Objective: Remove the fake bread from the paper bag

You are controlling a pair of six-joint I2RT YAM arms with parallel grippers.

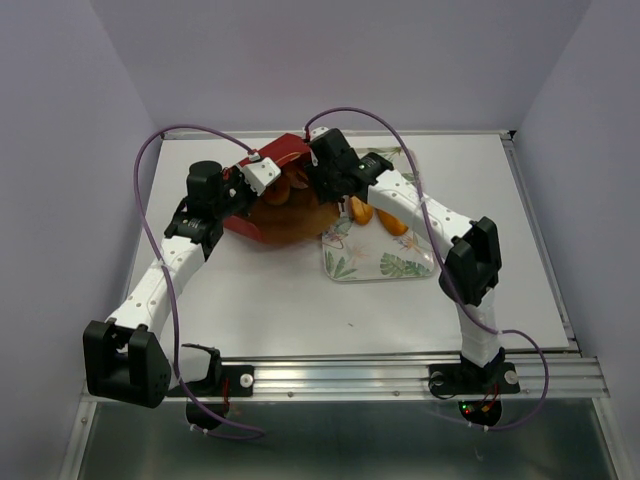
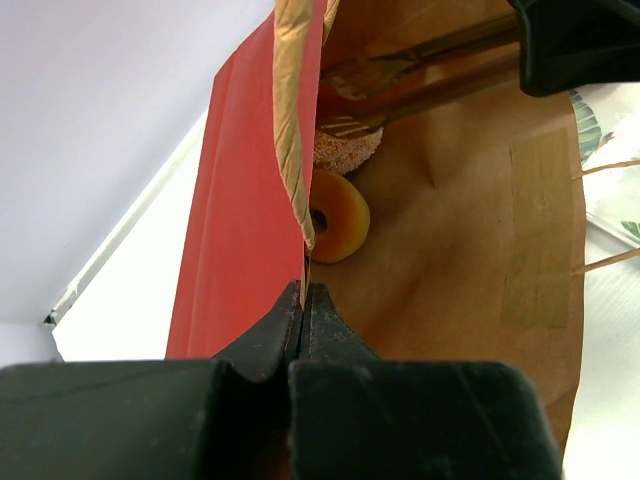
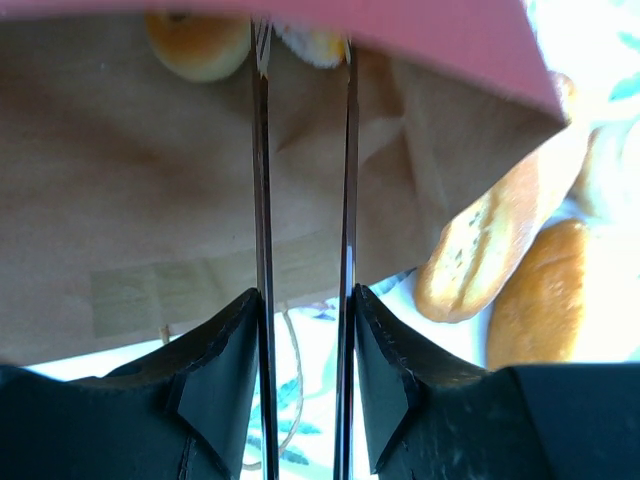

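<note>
One paper bag (image 2: pixel 240 230) lies on the table (image 1: pixel 280 300), dark red outside and brown inside, its mouth turned toward the single leaf-patterned tray (image 1: pixel 385 265) just beside it. Both arms meet at the bag.

The left gripper (image 2: pixel 305 290) has its jaws pressed together on the red side wall at the rim of the bag and pinches the paper. The right gripper (image 3: pixel 303 60) reaches deep into the mouth. Its two thin fingers run parallel with a narrow gap between them. Their tips sit at the back of the bag, against a pale crumbly piece (image 2: pixel 350 152). It cannot be told whether they press that piece or only flank it.

Two pieces of fake bread can be counted inside the bag. One is the pale crumbly piece at the fingertips. The other is a ring-shaped bagel (image 2: pixel 338 215), golden-orange, resting on the brown paper just beside the first and close to the red wall.

Two more pieces lie outside on the tray. These are two oblong loaves (image 3: pixel 480 250), side by side and touching or nearly so, the second loaf (image 3: pixel 545 300) the darker orange. That makes four pieces plainly seen. A pale shape next to the loaves in the right wrist view is too washed out to name.
</note>
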